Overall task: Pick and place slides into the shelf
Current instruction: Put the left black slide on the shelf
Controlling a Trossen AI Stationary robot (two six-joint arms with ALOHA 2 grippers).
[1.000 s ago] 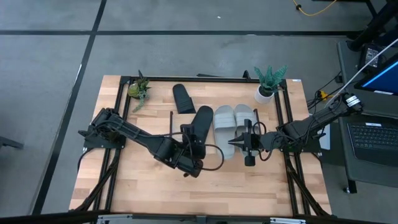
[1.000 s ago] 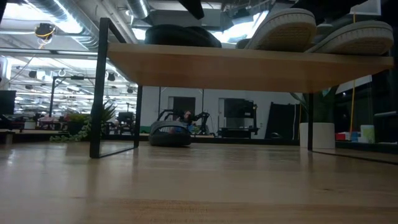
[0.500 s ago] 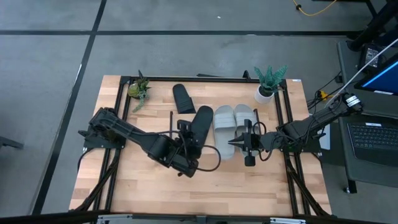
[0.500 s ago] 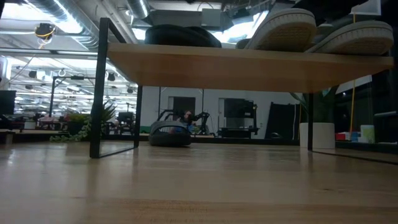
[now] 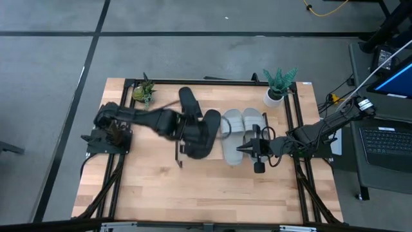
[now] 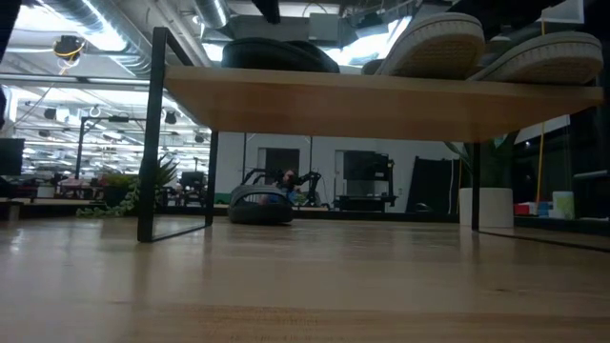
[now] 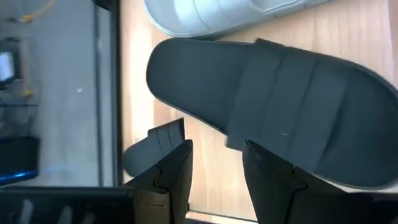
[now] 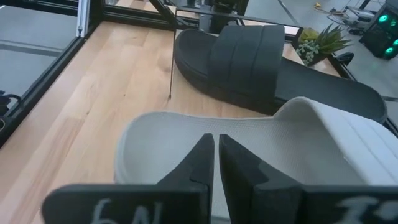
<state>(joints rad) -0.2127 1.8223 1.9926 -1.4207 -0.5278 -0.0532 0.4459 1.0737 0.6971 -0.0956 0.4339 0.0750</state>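
Note:
The shelf carries one black slide and two grey slides, lying sole down side by side. The second black slide lies on the tabletop beyond the shelf, toward the far edge. My left gripper is open and hangs over the shelved black slide, at its long edge on the table's left side. My right gripper is shut and sits at the near end of the grey slide beside the black one. My left gripper has its open fingers standing over the black slide's long edge; I cannot tell whether they touch it. My right gripper has its shut fingertips over the grey slide's footbed; whether they touch it cannot be told.
A thin black wire end frame stands at the shelf's left end. A small plant sits at the far left corner and a potted plant at the far right. Bare tabletop stretches along the near side.
My left arm has swung from the near end of the shelved black slide toward the far edge and now hangs over that slide's middle. The right arm has kept still.

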